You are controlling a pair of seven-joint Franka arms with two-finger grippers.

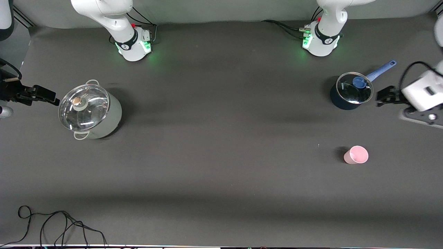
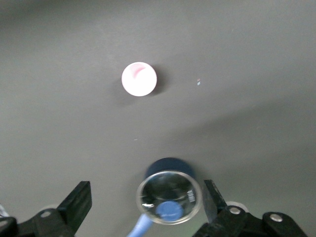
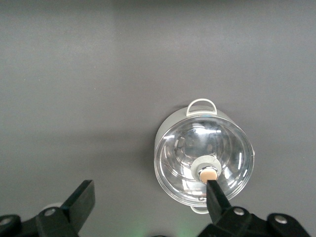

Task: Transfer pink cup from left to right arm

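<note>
The pink cup (image 1: 355, 155) stands upright, mouth up, on the dark table toward the left arm's end, nearer to the front camera than the blue saucepan (image 1: 351, 90). It also shows in the left wrist view (image 2: 139, 79). My left gripper (image 1: 382, 97) is open and empty, up in the air beside the saucepan and apart from the cup; its jaws stand wide apart in the left wrist view (image 2: 147, 197). My right gripper (image 1: 48, 96) is open and empty, beside the grey pot (image 1: 88, 110) at the right arm's end, and shows in the right wrist view (image 3: 149, 197).
The blue saucepan (image 2: 169, 195) has a glass lid and a blue handle. The grey pot (image 3: 203, 160) has a glass lid with a tan knob. Loose black cables (image 1: 52, 224) lie at the table's front edge toward the right arm's end.
</note>
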